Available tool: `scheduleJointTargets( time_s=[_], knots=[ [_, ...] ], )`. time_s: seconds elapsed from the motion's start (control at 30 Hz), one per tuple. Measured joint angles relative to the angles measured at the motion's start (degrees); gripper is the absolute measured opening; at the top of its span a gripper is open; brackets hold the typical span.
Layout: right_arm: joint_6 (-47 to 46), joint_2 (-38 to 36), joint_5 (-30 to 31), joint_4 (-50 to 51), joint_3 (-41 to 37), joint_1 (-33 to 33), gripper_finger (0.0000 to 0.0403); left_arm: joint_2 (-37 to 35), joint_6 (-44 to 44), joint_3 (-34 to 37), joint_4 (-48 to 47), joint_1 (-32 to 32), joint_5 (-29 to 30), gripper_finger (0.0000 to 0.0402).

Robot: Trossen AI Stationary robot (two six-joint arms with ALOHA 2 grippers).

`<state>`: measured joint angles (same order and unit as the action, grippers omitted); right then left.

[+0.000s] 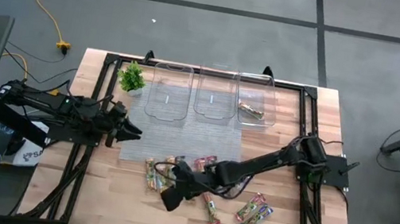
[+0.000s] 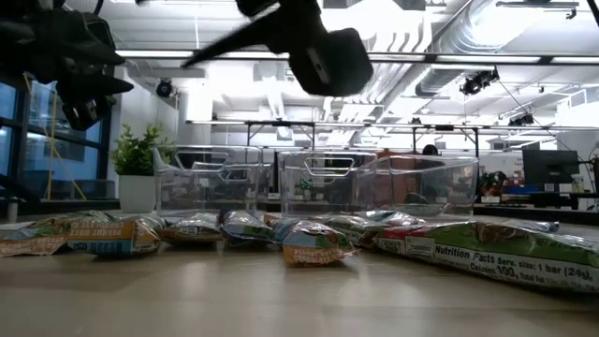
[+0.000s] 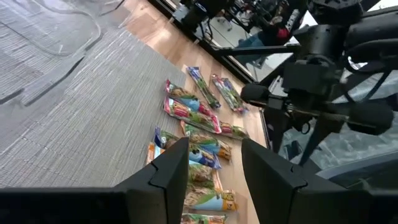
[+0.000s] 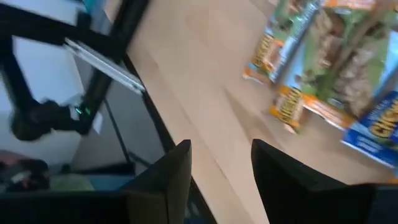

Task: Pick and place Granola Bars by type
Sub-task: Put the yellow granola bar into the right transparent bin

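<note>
Fingers (image 4: pixel 273 171) apart over wooden table (image 1: pixel 91 191), grey mat (image 1: pixel 180 137) mid-table.

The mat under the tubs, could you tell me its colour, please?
Grey, finely ribbed mat; the left wrist view shows it best.

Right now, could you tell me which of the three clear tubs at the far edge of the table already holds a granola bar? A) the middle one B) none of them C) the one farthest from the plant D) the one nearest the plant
C: in the high view a bar lies in the tub farthest from the plant; the other two tubs show none.
</note>
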<state>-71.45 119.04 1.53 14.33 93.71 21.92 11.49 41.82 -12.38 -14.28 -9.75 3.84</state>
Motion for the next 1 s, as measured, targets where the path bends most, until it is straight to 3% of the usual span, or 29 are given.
scheduleJointTargets(
  time_s=[0.1, 0.3, 0.47, 0.6, 0.77, 1.0],
  knots=[
    [-4.77, -0.02, 3.51, 0.06, 0.02, 0.68, 0.0151, 0.0, 0.0, 0.0, 0.0, -0.01, 0.02, 0.0142],
    [-13.37, -0.02, 1.51, 5.96, 0.02, 0.89, 0.0151, 0.0, 0.0, 0.0, -0.03, -0.01, 0.11, 0.0142],
    [-12.27, -0.05, 0.03, 7.15, 0.0, 0.83, 0.0151, 0.0, 0.0, 0.0, -0.02, -0.01, -0.03, 0.0142],
    [-12.04, -0.07, -4.79, 13.76, 0.0, 0.0, 0.0151, 0.0, 0.0, 0.0, -0.04, -0.01, -0.61, 0.0142],
    [-7.24, -0.07, -6.48, 19.06, 0.0, -1.74, 0.0152, 0.0, -0.14, 0.0, -0.04, 0.01, -0.74, 0.0142],
    [-2.59, -0.07, -9.54, 18.33, 0.0, -5.43, 0.0152, 0.0, -1.07, 0.0, -0.04, -0.01, -0.79, 0.0142]
  ],
)
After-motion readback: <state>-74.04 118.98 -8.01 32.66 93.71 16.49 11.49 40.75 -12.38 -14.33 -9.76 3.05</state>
